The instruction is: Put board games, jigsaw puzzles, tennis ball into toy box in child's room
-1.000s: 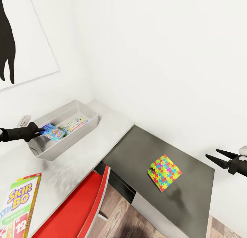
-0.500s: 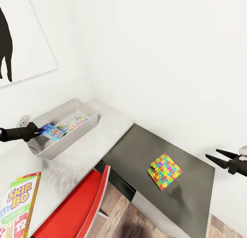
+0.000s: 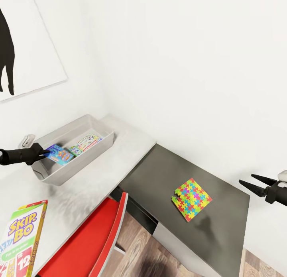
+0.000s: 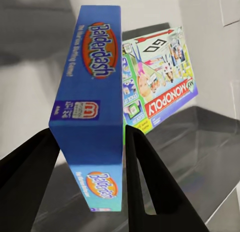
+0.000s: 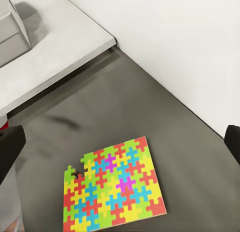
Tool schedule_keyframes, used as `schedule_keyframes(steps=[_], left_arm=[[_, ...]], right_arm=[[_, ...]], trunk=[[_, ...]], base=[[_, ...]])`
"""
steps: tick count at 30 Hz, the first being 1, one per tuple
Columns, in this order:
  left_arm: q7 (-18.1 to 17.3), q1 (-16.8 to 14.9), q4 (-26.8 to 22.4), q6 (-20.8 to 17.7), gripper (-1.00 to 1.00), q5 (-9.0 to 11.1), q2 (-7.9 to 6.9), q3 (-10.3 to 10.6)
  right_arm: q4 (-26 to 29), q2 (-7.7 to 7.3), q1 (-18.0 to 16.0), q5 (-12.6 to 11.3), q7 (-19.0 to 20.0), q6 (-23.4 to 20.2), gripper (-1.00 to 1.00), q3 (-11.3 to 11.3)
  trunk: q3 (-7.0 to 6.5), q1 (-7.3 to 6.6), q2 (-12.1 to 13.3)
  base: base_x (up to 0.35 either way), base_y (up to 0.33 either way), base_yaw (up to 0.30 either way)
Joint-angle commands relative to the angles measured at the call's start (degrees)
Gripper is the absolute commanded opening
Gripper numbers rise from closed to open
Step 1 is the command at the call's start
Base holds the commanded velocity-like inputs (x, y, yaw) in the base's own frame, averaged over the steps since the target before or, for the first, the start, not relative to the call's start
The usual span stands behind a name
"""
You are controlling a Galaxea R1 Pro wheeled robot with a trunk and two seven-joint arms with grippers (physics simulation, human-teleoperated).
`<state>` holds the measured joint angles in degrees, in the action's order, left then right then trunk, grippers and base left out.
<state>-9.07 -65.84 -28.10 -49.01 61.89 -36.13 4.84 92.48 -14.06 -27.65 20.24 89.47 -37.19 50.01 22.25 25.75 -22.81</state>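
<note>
Head view: left gripper (image 3: 44, 152) is clamped on the blue game box (image 3: 59, 154), holding it over the near end of the grey toy box (image 3: 104, 146); a white-topped game box (image 3: 85, 143) already lies flat on the bin floor beside it.
Head view, desk: Skip-Bo box (image 3: 20, 241) sits on the white table (image 3: 97, 175) near the front edge, well apart from the bin, with a red chair (image 3: 97, 237) tucked underneath.
Head view, right side: right gripper (image 3: 255, 182) hangs spread wide with nothing in it, above the dark corner top where a jigsaw puzzle (image 3: 191, 199) lies flat.
Left wrist view: blue game box (image 4: 92, 106) stands on edge between the fingers, the Monopoly lid (image 4: 157, 76) just behind it (whether the two touch is hard to tell).
Right wrist view: jigsaw puzzle (image 5: 116, 187) below, both fingertips apart at the frame edges.
Step in hand: dropping the blue box in, I'd say.
Doing it well: lower it well below the rim, tip it flat next to the other box, then open, so it doesn't catch the sloped wall.
</note>
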Motion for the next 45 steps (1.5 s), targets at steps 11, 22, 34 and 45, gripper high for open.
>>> schedule_keyframes(steps=[11, 22, 34, 45], left_arm=[[-0.6, 0.0, 0.1, 0.1, 1.0, -0.5, 0.1, 0.4], [1.8, -0.8, 0.1, -1.8, 1.0, -0.5, -0.33, 0.3], [4.1, -4.2, -0.8, -5.3, 1.0, -0.3, -0.12, 0.3], [4.1, -5.4, -8.4, -10.6, 1.0, 0.3, 0.17, 0.3]], right_arm=[[0.1, 0.0, 0.0, 0.5, 0.5, -0.6, 1.0, 0.2], [0.1, 0.0, 0.0, 0.5, 0.5, -0.6, 1.0, 0.3], [0.1, -0.05, 0.0, 0.5, 0.5, -0.6, 1.0, 0.3], [0.1, -0.03, 0.0, 0.5, 0.5, -0.7, 1.0, 0.0]], trunk=[[0.1, 0.03, -0.1], [0.1, 0.03, -0.1], [0.1, 0.03, -0.1], [0.1, 0.03, -0.1]], base=[[0.0, 0.0, 0.0], [0.0, 0.0, 0.0], [0.0, 0.0, 0.0], [0.0, 0.0, 0.0]])
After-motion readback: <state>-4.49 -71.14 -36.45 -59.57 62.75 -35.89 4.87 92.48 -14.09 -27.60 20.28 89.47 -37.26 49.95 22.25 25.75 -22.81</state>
